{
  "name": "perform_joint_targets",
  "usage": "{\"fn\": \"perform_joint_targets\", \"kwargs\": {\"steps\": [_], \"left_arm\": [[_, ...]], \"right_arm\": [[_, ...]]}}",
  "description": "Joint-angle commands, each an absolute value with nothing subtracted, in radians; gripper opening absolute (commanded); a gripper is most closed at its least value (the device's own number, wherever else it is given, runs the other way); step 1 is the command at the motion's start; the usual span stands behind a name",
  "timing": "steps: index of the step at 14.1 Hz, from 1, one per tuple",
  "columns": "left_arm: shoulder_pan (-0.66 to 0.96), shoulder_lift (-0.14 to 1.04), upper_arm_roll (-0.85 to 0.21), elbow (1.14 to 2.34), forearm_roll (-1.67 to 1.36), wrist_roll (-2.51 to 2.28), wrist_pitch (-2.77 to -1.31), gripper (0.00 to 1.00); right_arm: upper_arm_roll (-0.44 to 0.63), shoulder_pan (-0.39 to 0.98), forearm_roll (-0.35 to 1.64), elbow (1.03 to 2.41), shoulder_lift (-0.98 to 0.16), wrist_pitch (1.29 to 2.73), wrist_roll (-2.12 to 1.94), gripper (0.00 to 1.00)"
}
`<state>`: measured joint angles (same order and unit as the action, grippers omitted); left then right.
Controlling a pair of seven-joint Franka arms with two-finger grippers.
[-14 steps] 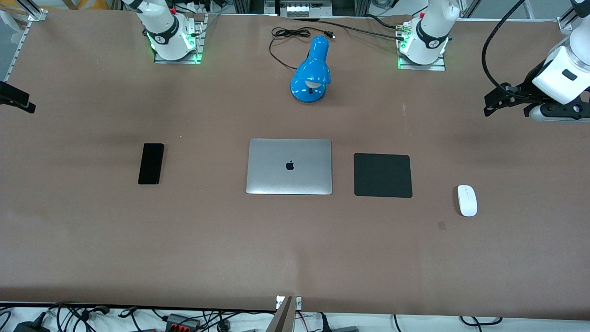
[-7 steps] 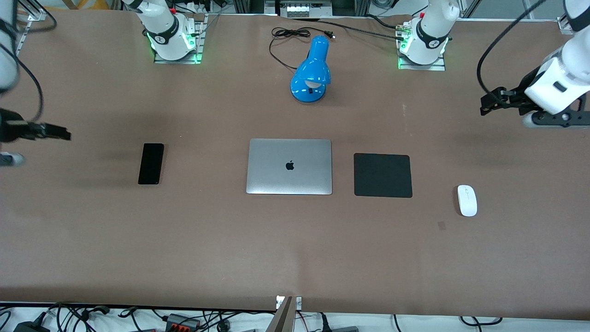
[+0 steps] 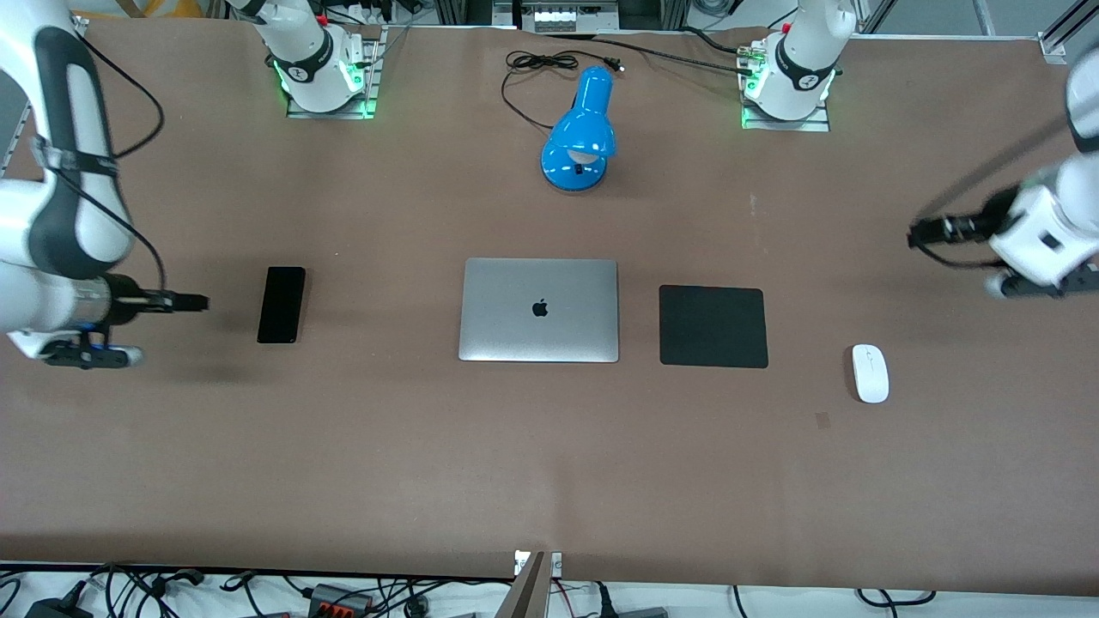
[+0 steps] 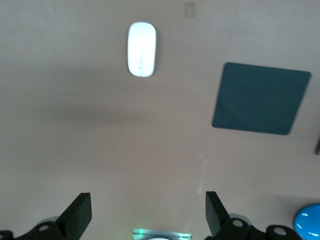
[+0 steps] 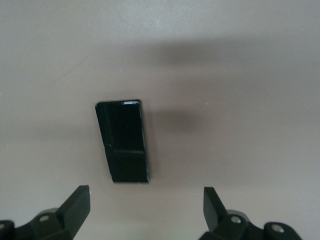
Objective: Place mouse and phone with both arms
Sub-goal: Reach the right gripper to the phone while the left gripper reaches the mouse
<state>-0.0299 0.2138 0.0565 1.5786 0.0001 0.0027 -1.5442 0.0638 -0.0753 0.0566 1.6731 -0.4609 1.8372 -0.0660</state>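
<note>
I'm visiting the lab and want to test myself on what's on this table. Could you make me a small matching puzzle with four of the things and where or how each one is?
Things:
1. mouse
2. phone
3. laptop
4. lamp

Descriptions:
A. silver, lid closed, mid-table
B. blue, between the two arm bases
C. white, toward the left arm's end of the table, beside the black pad
D. black, lying flat toward the right arm's end

Pairs: 1-C, 2-D, 3-A, 4-B
</note>
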Motion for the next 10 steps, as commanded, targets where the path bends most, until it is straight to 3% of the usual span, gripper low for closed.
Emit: {"fn": "perform_joint_targets", "kwargs": {"steps": [1, 3, 7, 10], "left_arm": [[-0.052, 0.353, 0.052, 1.489, 0.003, 0.134, -1.686, 1.00], [-0.061, 0.414, 0.052, 1.541, 0.003, 0.263, -1.915, 1.00], [-0.097, 0.483, 0.052, 1.741, 0.003, 0.281, -2.277, 1.00], [-0.104, 0.561, 0.048, 1.792, -0.011, 0.275, -2.378, 1.00]], "right_arm": [[0.061, -0.063, 0.071, 1.839, -0.419, 1.987, -0.028, 1.00], [0.063, -0.014, 0.069, 1.969, -0.403, 2.147, -0.018, 1.00], [0.064, 0.032, 0.066, 2.066, -0.433, 2.298, 0.021, 1.00], [0.064, 0.034, 0.064, 2.089, -0.456, 2.347, 0.021, 1.00]]}}
